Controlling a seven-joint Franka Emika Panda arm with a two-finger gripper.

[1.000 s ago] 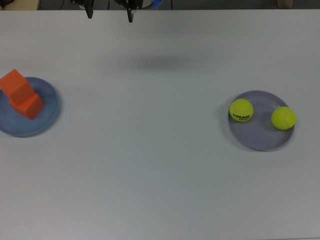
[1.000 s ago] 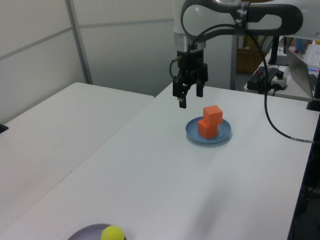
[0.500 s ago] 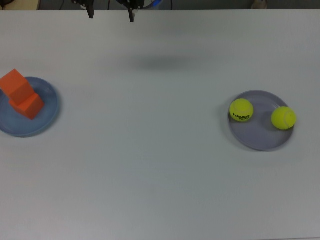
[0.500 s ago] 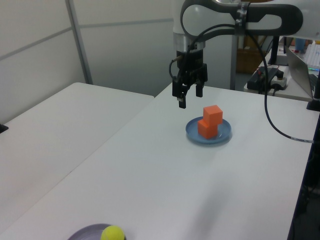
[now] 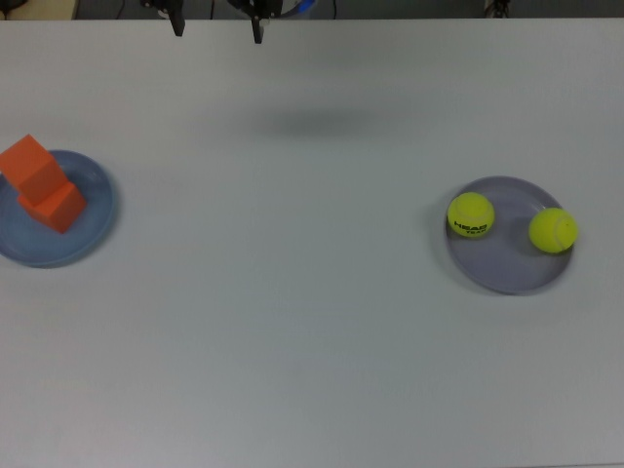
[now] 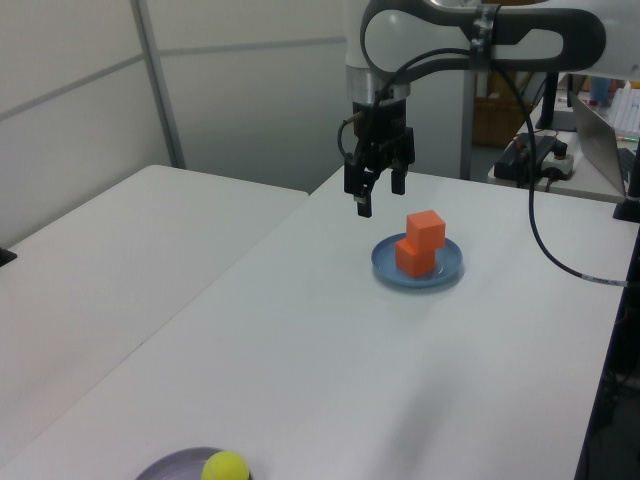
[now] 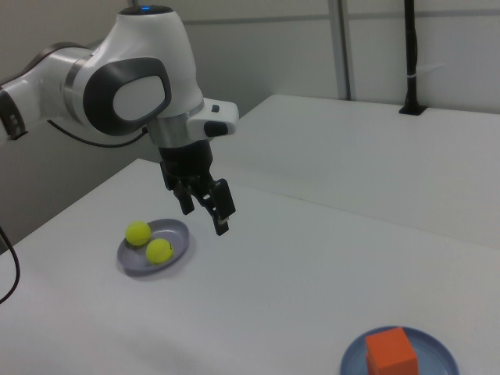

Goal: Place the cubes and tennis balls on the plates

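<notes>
The top view's upper edge is cutting off the gripper (image 5: 216, 24), leaving only two dark fingertips showing. The left view's bottom edge is slicing through the lavender plate (image 6: 170, 466), hiding one tennis ball entirely. In the right view, the upper cube (image 7: 390, 351) is covering the one beneath it, and the blue plate (image 7: 437, 355) is running past the bottom edge.
</notes>
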